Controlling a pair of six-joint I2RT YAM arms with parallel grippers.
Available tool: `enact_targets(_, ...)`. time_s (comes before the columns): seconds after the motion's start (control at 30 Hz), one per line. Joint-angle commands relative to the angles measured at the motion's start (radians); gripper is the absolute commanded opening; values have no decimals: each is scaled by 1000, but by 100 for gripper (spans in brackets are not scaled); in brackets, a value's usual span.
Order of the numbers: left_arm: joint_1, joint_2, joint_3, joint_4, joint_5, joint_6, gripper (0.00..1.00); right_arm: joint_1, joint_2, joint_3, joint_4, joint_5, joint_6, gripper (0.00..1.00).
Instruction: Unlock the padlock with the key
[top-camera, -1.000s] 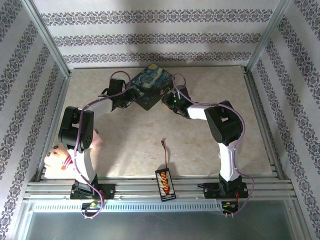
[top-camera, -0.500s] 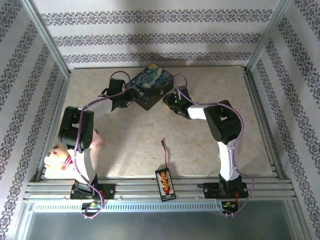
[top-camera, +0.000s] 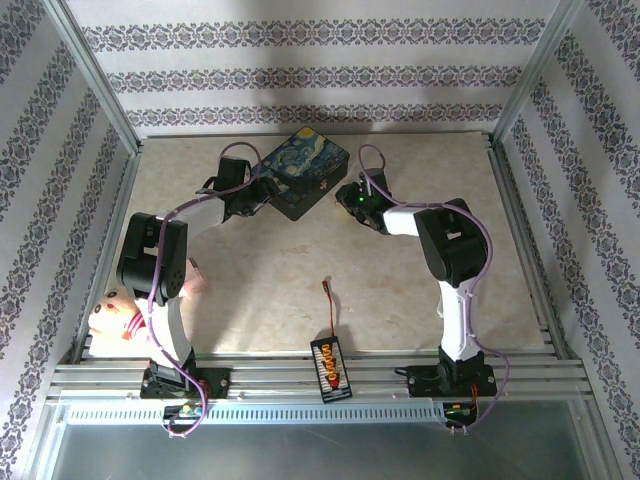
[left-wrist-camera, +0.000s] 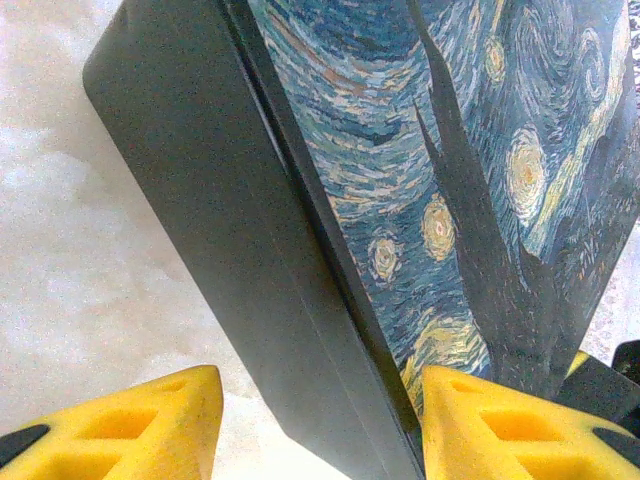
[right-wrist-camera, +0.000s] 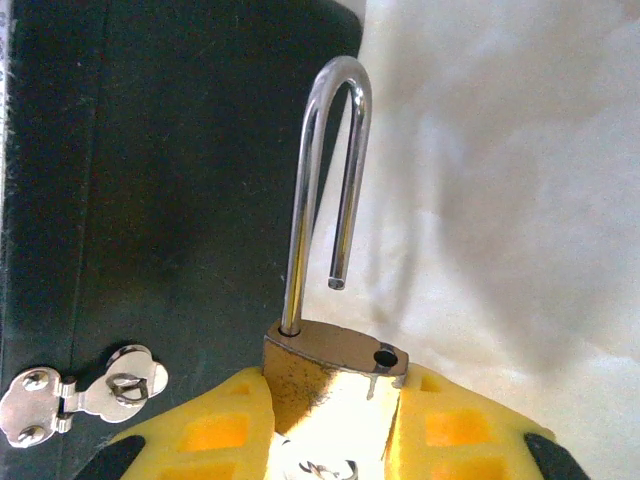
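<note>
My right gripper (right-wrist-camera: 335, 400) is closed narrowly on the lower body of the padlock (right-wrist-camera: 335, 345), just beside the dark side of the box (right-wrist-camera: 150, 200) near the far edge of the table (top-camera: 400, 290); the shackle (right-wrist-camera: 300, 200) is raised, its free leg out of its hole. Risk: knocking the shackle against the box or its latch (right-wrist-camera: 85, 390) may twist the padlock from my grip or press the leg back in, relocking it. My left gripper (left-wrist-camera: 315, 420) stands half open astride a box corner, gripping nothing, so a bumped box may slide.
</note>
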Motion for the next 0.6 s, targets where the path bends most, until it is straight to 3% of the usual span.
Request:
enact_targets(0.0, 27, 48, -52, -194, -35, 6, 52, -11, -113, -43, -50, -1, -80, 0)
enact_targets(0.3, 77, 16, -6, -197, -25, 8, 48, -11, -346, -145, -406, 43, -335, 0)
enact_targets(0.57, 95, -32, -14, -204, -35, 6, 52, -8, -446, -173, -727, 113, -507, 0)
